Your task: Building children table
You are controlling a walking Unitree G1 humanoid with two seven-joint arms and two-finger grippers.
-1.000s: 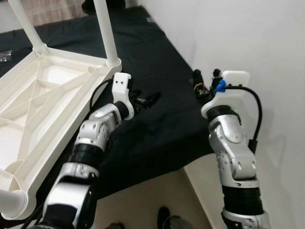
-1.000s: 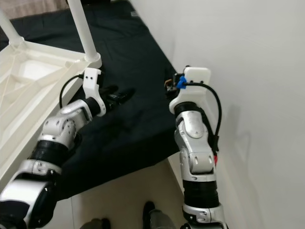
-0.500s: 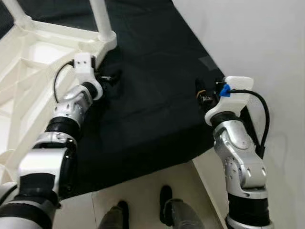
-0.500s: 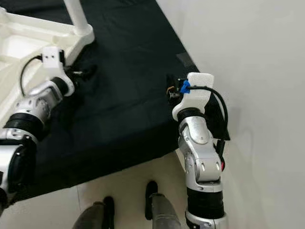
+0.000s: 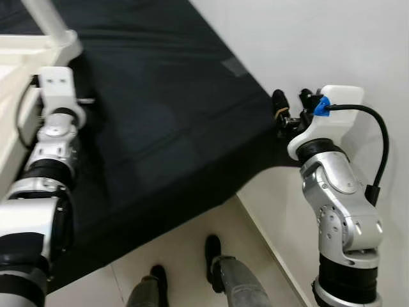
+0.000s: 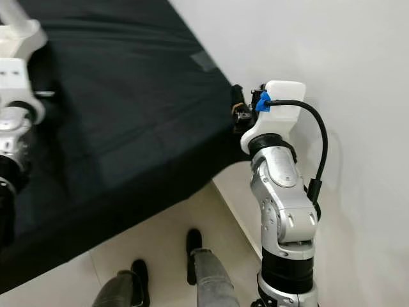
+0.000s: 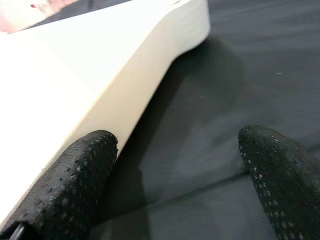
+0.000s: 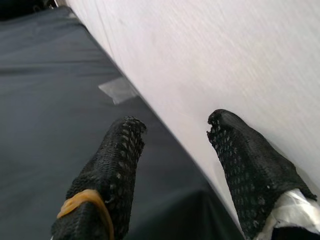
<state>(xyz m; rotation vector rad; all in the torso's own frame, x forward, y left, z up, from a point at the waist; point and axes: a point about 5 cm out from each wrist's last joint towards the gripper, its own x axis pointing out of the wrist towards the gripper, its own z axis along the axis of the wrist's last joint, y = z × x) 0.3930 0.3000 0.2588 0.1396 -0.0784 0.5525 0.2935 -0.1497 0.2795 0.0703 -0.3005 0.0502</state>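
- My left end effector [image 7: 175,175] sits at the edge of the white children table [image 7: 100,75], fingers [image 7: 75,185] spread apart, nothing clamped; one finger is right beside the table's side wall, can't tell if touching.
- My right end effector [image 8: 175,165] is raised near the white wall [image 8: 225,60] over the corner of the black cloth surface [image 5: 160,96], fingers apart, empty.
- The table lies on that surface at my far left; one white leg [image 5: 48,19] stands in its corner socket.
- Progress: at least that one leg looks fitted; the other corners are out of frame, so can't judge how much is left. I see no loose leg or part in either end effector.
- A person's feet [image 5: 214,256] stand on the floor [image 5: 179,249] below the surface edge.
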